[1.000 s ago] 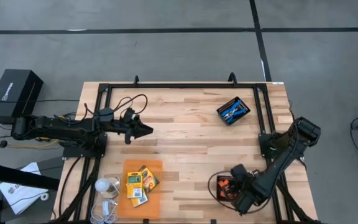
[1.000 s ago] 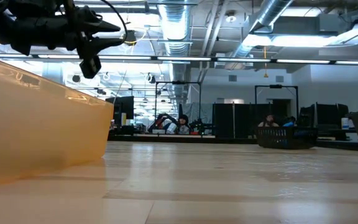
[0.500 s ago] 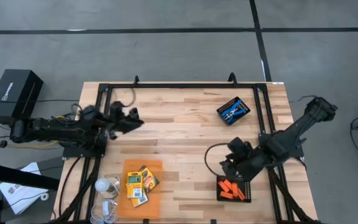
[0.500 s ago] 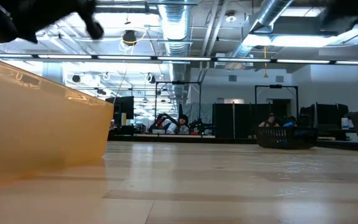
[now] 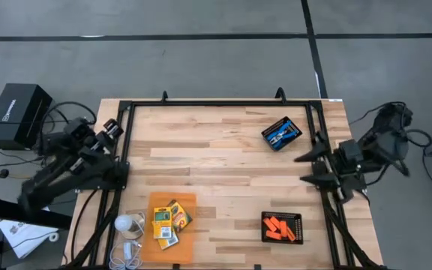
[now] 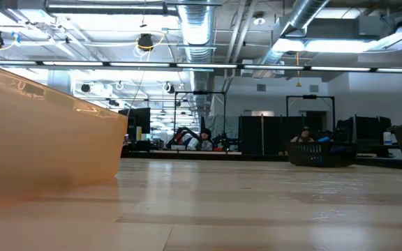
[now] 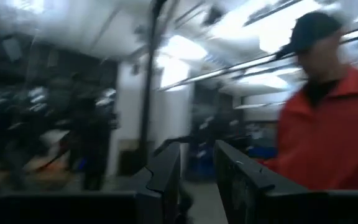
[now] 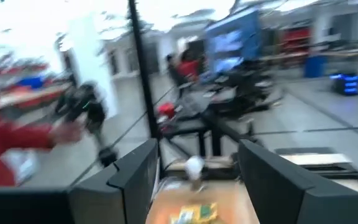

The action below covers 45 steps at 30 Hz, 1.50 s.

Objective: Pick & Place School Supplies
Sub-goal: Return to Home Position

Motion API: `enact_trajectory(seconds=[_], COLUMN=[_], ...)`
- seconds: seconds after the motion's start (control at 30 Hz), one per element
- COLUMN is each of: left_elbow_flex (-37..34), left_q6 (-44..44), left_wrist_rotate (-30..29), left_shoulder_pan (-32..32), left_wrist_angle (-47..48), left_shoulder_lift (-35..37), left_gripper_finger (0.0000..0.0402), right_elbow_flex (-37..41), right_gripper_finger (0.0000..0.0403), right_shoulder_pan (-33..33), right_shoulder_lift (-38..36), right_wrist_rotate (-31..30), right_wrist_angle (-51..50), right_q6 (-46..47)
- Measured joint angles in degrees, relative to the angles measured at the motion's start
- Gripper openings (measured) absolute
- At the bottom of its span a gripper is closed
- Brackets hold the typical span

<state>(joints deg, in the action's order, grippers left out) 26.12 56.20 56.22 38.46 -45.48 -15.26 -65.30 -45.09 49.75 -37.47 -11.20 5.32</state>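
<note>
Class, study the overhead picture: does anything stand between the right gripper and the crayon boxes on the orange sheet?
Nothing visible does. Only bare wooden table lies between the right gripper, open at the table's right edge, and the crayon boxes. The black bin of orange erasers sits off that line.

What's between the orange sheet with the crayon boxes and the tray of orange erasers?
Only bare wooden tabletop, seen in the high view, separates the orange sheet from the black tray.

The left arm (image 5: 70,161) and right arm (image 5: 360,154) are dark, jointed, with black cables.
</note>
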Motion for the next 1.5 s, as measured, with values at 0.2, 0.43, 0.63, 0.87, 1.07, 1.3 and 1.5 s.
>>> enact_trajectory(seconds=[0.2, 0.43, 0.63, 0.87, 1.07, 1.3, 1.5], left_elbow_flex=[0.39, -5.77, -14.23, -25.73, -25.78, -25.80, -25.80], left_q6=[-0.34, -0.02, -3.68, -5.50, -13.75, -24.85, -36.08], left_wrist_rotate=[3.27, 1.84, -2.18, -8.06, -8.86, -22.10, -44.48], left_shoulder_pan=[14.00, 21.38, 19.89, 14.53, 10.14, 5.56, 3.49], left_wrist_angle=[7.49, 8.53, 4.85, -0.60, 4.52, 17.37, 18.01], left_shoulder_lift=[5.41, 6.02, 6.02, 6.08, 3.74, -2.82, -12.17], left_gripper_finger=[0.0090, 0.0090, 0.0090, 0.0090, 0.0090, 0.0090, 0.0090], right_elbow_flex=[10.52, 40.07, 53.11, 55.56, 55.29, 56.92, 59.49], right_gripper_finger=[0.0213, 0.0214, 0.0212, 0.0209, 0.0209, 0.0209, 0.0209], right_shoulder_pan=[-1.41, -1.17, -0.64, -0.64, -0.64, -0.54, -0.53], right_shoulder_lift=[-6.05, -20.97, -30.98, -42.98, -49.48, -49.44, -49.50], right_wrist_rotate=[9.51, 24.95, 25.41, 18.39, 7.80, -8.28, -10.92], right_wrist_angle=[10.66, 44.34, 50.74, 38.02, 23.02, 15.63, 14.05], right_q6=[-3.81, -10.26, -11.74, -10.17, -11.09, -4.11, -1.09])
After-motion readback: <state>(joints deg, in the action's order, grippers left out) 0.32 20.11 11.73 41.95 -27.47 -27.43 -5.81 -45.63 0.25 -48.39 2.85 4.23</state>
